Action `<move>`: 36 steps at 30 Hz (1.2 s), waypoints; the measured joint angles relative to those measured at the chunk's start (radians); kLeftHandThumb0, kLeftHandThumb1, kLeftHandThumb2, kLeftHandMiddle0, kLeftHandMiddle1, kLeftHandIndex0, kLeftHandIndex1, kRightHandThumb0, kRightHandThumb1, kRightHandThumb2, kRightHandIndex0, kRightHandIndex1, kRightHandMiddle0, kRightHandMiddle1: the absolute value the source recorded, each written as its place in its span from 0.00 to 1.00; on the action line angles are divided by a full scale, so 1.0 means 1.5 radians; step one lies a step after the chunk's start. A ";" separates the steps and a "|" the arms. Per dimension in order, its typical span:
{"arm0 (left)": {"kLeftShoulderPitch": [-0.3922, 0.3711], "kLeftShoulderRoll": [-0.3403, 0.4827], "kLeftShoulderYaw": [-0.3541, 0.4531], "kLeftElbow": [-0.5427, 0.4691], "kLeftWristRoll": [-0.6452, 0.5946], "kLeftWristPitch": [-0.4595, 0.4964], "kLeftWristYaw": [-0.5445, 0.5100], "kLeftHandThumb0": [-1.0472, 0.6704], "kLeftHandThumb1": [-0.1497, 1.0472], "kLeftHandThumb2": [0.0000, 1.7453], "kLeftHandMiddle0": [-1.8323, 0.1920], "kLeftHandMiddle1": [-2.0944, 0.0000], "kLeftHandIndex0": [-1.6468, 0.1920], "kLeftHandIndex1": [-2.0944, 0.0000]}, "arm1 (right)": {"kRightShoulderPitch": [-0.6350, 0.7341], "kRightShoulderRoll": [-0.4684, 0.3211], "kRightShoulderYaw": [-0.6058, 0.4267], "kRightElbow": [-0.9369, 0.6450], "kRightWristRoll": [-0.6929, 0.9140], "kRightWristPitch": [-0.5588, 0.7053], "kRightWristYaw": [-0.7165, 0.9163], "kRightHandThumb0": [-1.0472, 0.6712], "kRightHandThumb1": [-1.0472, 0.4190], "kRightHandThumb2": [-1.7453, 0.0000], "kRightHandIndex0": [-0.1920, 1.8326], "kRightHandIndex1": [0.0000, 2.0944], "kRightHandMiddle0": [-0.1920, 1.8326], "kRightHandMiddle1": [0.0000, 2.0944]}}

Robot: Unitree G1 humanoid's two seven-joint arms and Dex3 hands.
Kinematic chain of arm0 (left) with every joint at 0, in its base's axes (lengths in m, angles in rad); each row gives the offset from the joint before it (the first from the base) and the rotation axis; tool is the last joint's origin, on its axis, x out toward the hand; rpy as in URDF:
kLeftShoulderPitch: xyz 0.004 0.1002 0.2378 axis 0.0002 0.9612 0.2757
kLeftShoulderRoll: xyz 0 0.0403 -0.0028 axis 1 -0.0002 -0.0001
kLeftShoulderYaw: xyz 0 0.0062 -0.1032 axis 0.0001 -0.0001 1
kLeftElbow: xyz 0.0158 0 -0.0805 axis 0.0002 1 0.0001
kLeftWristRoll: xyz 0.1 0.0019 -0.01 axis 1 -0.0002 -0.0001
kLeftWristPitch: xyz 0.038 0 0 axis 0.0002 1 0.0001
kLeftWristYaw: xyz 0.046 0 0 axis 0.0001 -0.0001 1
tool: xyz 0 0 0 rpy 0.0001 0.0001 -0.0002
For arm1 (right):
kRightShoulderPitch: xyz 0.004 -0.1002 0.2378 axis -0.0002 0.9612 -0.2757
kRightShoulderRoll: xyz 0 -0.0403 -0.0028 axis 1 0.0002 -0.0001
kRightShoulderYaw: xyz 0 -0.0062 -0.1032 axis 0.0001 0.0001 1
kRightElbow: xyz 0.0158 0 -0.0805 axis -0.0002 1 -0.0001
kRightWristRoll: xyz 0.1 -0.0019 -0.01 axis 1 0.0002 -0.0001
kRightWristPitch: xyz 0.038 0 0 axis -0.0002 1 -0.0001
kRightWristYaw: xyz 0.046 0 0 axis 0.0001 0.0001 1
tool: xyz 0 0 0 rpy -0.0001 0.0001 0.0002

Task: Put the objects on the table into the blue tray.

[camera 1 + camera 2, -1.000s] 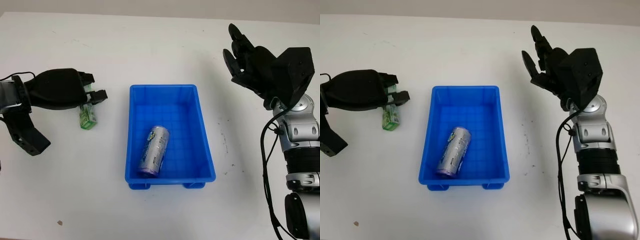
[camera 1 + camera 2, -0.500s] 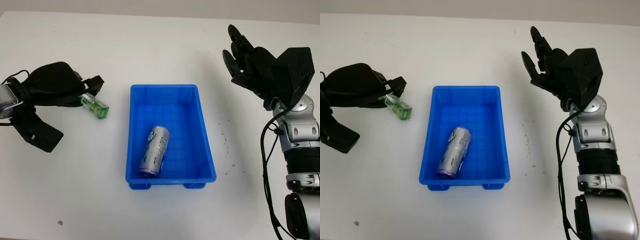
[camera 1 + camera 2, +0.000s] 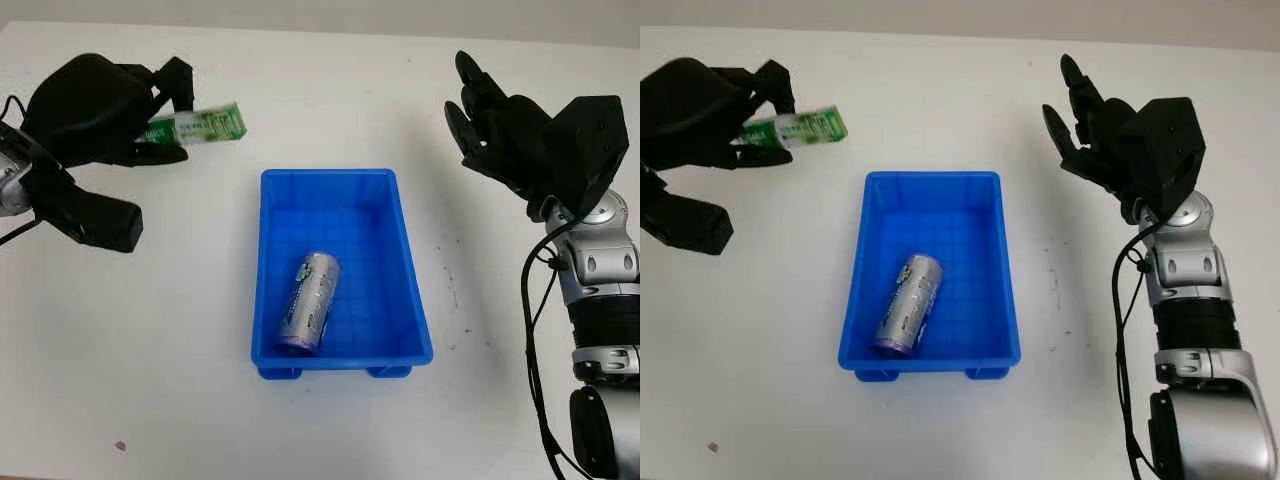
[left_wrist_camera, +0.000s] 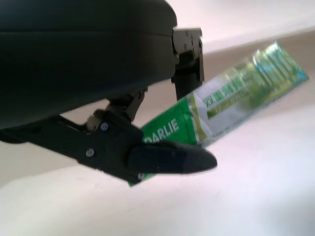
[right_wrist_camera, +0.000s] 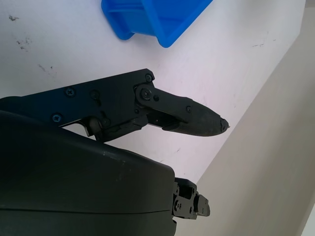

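Note:
My left hand [image 3: 150,120] is raised above the table's far left and is shut on a green toothpaste tube [image 3: 205,125], which points right, toward the tray's far side. The tube [image 4: 231,93] sticks out between the black fingers [image 4: 172,160] in the left wrist view. The blue tray [image 3: 275,215] stands in the middle of the table with a silver can [image 3: 308,301] lying inside it. My right hand [image 3: 490,115] is open, held up at the far right, away from the tray.
The white table [image 3: 150,350] carries small dark specks right of the tray and one bit of debris [image 3: 120,446] near the front left. A corner of the blue tray [image 5: 162,24] appears in the right wrist view.
My left hand has lifted the toothpaste tube off the table and carried it up and away, turning it to point right. The right hand has stayed still.

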 measured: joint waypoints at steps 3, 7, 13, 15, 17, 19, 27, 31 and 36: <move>0.014 -0.009 0.076 -0.050 -0.128 0.009 -0.133 0.31 1.00 0.24 0.59 0.00 0.74 0.00 | 0.000 0.000 0.000 0.005 0.000 -0.006 0.004 0.30 0.00 0.62 0.00 0.00 0.00 0.00; 0.046 -0.041 0.156 -0.140 -0.266 0.069 -0.277 0.32 1.00 0.22 0.54 0.00 0.69 0.00 | -0.002 0.000 0.001 0.008 -0.004 -0.007 0.006 0.29 0.00 0.63 0.00 0.00 0.00 0.00; 0.134 -0.099 0.232 -0.350 -0.439 0.257 -0.462 0.33 1.00 0.21 0.50 0.00 0.64 0.00 | -0.005 0.000 0.001 0.012 -0.006 -0.007 0.008 0.29 0.00 0.63 0.00 0.00 0.00 0.00; 0.161 -0.115 0.244 -0.428 -0.473 0.315 -0.502 0.33 1.00 0.22 0.50 0.00 0.64 0.00 | -0.006 0.000 0.001 0.013 -0.006 -0.007 0.009 0.29 0.00 0.63 0.00 0.00 0.00 0.00; 0.185 -0.129 0.252 -0.503 -0.499 0.384 -0.534 0.33 1.00 0.22 0.49 0.00 0.63 0.00 | -0.006 0.000 0.001 0.013 -0.006 -0.007 0.009 0.29 0.00 0.63 0.00 0.00 0.00 0.00; 0.204 -0.144 0.257 -0.572 -0.526 0.457 -0.565 0.30 1.00 0.22 0.48 0.00 0.60 0.00 | -0.007 0.000 0.001 0.013 -0.006 -0.007 0.009 0.29 0.00 0.63 0.00 0.00 0.00 0.00; 0.245 -0.197 0.255 -0.733 -0.577 0.709 -0.637 0.32 1.00 0.24 0.41 0.00 0.55 0.00 | -0.007 0.000 0.001 0.008 -0.006 -0.006 0.009 0.29 0.00 0.63 0.00 0.00 0.00 0.00; 0.249 -0.201 0.252 -0.776 -0.567 0.800 -0.643 0.31 1.00 0.24 0.43 0.00 0.55 0.00 | -0.007 0.000 0.001 0.001 -0.006 -0.003 0.000 0.29 0.00 0.63 0.00 0.00 0.00 0.01; 0.261 -0.197 0.235 -0.814 -0.546 0.844 -0.666 0.30 1.00 0.25 0.74 0.38 0.91 0.38 | -0.003 0.000 0.001 -0.006 -0.007 0.005 -0.005 0.29 0.00 0.63 0.00 0.00 0.00 0.00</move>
